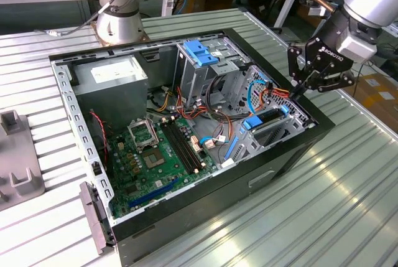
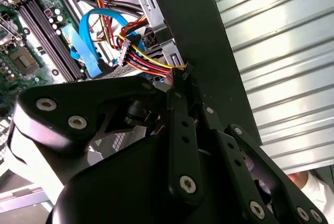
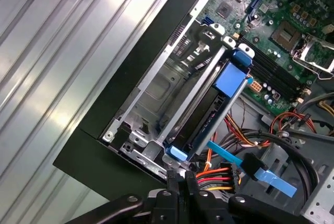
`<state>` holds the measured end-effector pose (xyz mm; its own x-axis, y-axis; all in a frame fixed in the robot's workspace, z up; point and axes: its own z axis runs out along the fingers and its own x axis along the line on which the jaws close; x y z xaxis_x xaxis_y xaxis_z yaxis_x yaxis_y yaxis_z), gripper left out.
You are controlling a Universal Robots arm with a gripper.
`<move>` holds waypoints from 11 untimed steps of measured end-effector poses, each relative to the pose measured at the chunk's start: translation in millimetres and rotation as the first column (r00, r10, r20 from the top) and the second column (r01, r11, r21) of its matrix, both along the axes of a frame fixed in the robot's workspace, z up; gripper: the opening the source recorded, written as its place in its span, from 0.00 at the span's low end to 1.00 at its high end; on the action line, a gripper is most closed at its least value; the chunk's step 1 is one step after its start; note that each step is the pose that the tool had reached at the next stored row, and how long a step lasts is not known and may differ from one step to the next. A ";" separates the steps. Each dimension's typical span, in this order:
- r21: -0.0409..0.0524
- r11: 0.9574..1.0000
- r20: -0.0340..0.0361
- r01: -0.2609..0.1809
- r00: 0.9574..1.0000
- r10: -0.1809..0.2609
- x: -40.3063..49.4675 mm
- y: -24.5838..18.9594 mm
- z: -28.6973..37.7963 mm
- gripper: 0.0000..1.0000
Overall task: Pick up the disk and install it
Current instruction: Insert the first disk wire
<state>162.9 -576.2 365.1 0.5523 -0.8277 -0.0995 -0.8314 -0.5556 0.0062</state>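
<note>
The disk point(image 1: 266, 119) sits inside the open computer case point(image 1: 205, 217), lodged in the low drive cage point(image 3: 172, 98) at the case corner nearest the pincer point(image 1: 297, 90). Its blue carrier rails run along both sides, and in the first wrist view the disk point(image 3: 214, 112) lies lengthwise in the cage, just ahead of the pincer tips. The pincer hovers at the case edge directly beside the disk, its fingers point(image 2: 180, 130) drawn close together and gripping the bundle of red, yellow and black power wires point(image 2: 148, 59). Judged from this, pickup and placement appear done. Whether the disk is fully seated cannot be told, and the wires do not look connected to it. The case rests on the ribbed metal tabletop point(image 1: 348, 186).
</note>
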 end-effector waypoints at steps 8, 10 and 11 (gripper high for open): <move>0.004 0.999 0.000 0.052 0.999 -0.052 -5.4 0.0 0.0 0.17; 0.004 0.998 0.000 0.061 0.998 -0.061 -6.6 0.0 0.0 0.17; 0.004 0.998 0.000 0.066 0.998 -0.066 -7.2 0.0 0.0 0.17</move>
